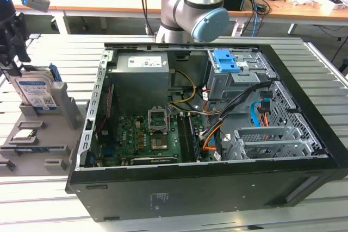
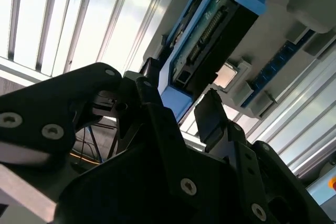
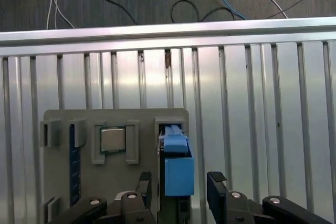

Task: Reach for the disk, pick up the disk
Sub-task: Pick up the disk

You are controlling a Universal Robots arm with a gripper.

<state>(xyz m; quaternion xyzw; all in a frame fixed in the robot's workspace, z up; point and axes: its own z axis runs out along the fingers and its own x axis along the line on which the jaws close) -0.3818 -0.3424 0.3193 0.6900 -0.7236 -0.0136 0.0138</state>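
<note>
First wrist view looks straight down on the disk [image 3: 176,174], which stands on edge in a slot of the grey holder [image 3: 63,177], blue rail facing up. Parking it upright like that looks deliberate: both flat faces are exposed, so something can come down around it. And that's how the gripper [image 3: 180,186] sits, spread wide with one finger on each side of the disk and a sliver of gap on both, so nothing's pinched yet. A small square chip [image 3: 112,140] sits in its own pocket just beside the disk. The holder rests on a ribbed aluminium counter [image 3: 252,129], next to an opened PC case [image 1: 217,188] in the exterior view. Beyond the counter edge there's dark floor with loose cables [image 3: 121,3], plus wooden desks [image 1: 109,1] cluttered with gear.
</note>
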